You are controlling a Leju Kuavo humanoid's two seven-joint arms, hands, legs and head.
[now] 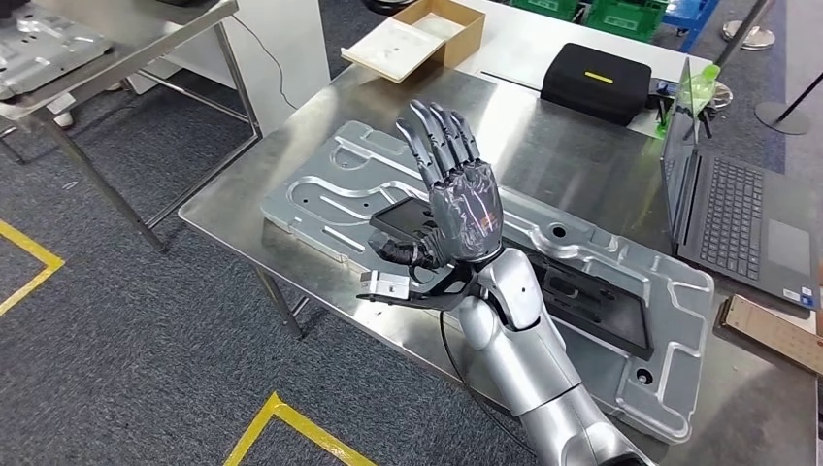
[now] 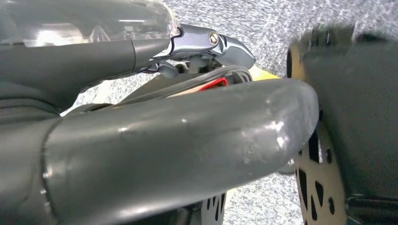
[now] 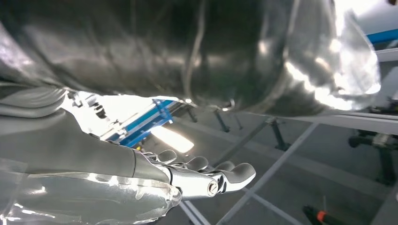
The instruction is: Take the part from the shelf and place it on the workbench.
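The part (image 1: 485, 272) lies flat on the surface (image 1: 582, 165), so the placing looks done. The right hand (image 1: 456, 194) is raised above it, fingers (image 1: 437, 131) straight and apart, holding nothing. Only pulling back seems left.

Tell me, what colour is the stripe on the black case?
Yellow, on the black case; the head view shows it best.

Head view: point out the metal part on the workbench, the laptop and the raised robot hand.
metal part (image 1: 320, 184), head view, its bare left end.
laptop (image 1: 733, 218), head view, its keyboard.
right robot hand (image 1: 464, 199), head view, the back of its palm.
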